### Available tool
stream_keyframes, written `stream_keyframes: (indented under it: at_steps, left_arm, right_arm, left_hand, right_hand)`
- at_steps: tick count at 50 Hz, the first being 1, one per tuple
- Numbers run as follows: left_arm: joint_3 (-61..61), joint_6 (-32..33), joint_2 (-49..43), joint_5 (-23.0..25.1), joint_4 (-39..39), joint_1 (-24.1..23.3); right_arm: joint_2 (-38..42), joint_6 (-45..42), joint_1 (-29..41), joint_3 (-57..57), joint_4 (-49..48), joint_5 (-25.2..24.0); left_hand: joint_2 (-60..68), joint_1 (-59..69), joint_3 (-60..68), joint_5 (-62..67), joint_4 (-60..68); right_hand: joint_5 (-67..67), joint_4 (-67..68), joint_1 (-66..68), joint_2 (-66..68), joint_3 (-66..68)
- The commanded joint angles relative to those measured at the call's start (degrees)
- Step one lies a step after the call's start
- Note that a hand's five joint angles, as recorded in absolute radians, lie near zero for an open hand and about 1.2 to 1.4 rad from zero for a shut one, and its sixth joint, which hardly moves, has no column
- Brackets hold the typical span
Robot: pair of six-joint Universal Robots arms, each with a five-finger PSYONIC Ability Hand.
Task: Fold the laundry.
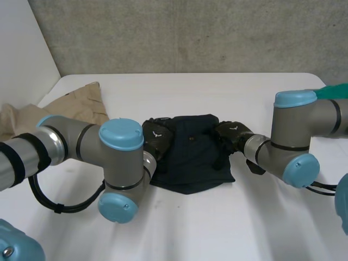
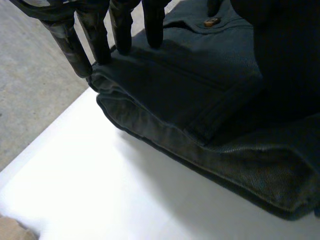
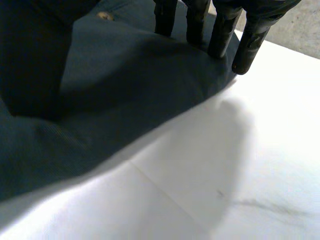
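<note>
A dark blue folded garment point(image 1: 191, 155) with a small button lies in the middle of the white table point(image 1: 217, 98). My left hand point(image 1: 156, 137) rests on its left edge, and in the left wrist view its straight fingers point(image 2: 102, 35) press down on the far corner of the garment point(image 2: 200, 100). My right hand point(image 1: 232, 134) sits at the garment's right edge. In the right wrist view its straight fingers point(image 3: 220, 30) press on the cloth point(image 3: 125, 85) near its far edge. Neither hand pinches any cloth.
A crumpled tan garment point(image 1: 70, 106) lies at the table's left side. Something green point(image 1: 334, 90) shows at the right edge beside my right arm. A grey wall runs behind the table's far edge. Bare table lies in front of the dark garment.
</note>
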Motion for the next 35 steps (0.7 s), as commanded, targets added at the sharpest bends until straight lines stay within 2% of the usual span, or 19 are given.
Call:
stream_keyframes:
  at_steps: [1, 7, 13, 18, 19, 24, 29, 35]
  left_arm:
    - [0.9, 0.1, -0.5, 2.7, 0.1, 0.2]
    - [1.2, -0.6, 4.1, 5.0, 0.0, 0.6]
    - [0.5, -5.3, 14.8, 10.2, -0.7, 2.7]
    - [-0.6, -9.5, 21.9, 19.0, -4.9, 4.0]
    - [-0.6, -10.0, 23.4, 23.2, -6.6, 4.4]
    - [-0.6, -10.9, 26.0, 33.8, -10.2, 5.8]
    - [-0.6, -11.9, 26.1, 34.6, -11.1, 6.6]
    - [-1.3, -12.4, 25.6, 33.5, -11.3, 6.0]
  right_arm:
    - [-1.8, -5.5, 0.4, 0.1, -0.3, 2.6]
    - [-11.2, -5.4, 0.4, 5.0, -2.9, 2.7]
    - [-21.5, -5.7, 0.6, 18.2, -15.4, 3.5]
    - [-28.2, -5.7, 2.1, 32.4, -23.1, 3.8]
    - [-28.6, -5.7, 2.8, 34.2, -23.9, 3.6]
    - [-28.5, -5.8, 8.5, 42.0, -29.9, 3.6]
    - [-22.2, -6.3, 11.8, 43.0, -37.6, 5.2]
    - [-15.8, -12.2, 12.0, 39.6, -39.1, 7.8]
  left_hand:
    - [-0.1, 0.5, -0.5, -1.0, 0.0]
    - [-0.8, -0.1, -1.2, -1.7, -0.7]
    - [-0.4, 0.2, -0.8, -1.3, -0.4]
    - [-0.1, 0.5, -0.5, -1.0, -0.1]
    - [-0.1, 0.5, -0.5, -1.0, 0.0]
    - [0.1, 0.7, -0.3, -0.8, 0.1]
    - [0.2, 0.9, -0.1, -0.7, 0.3]
    - [0.4, 1.0, 0.0, -0.5, 0.5]
  right_hand:
    - [-3.5, -3.4, 0.4, -1.5, -0.9]
    - [-3.5, -3.4, 0.4, -1.5, -0.9]
    - [-3.5, -3.4, 0.4, -1.5, -0.9]
    - [-3.5, -3.4, 0.4, -1.5, -0.9]
    - [-3.5, -3.4, 0.4, -1.5, -0.9]
    - [-3.5, -3.4, 0.4, -1.5, -0.9]
    - [-3.5, -3.4, 0.4, -1.5, -0.9]
    - [-3.5, -3.4, 0.4, -1.5, -0.9]
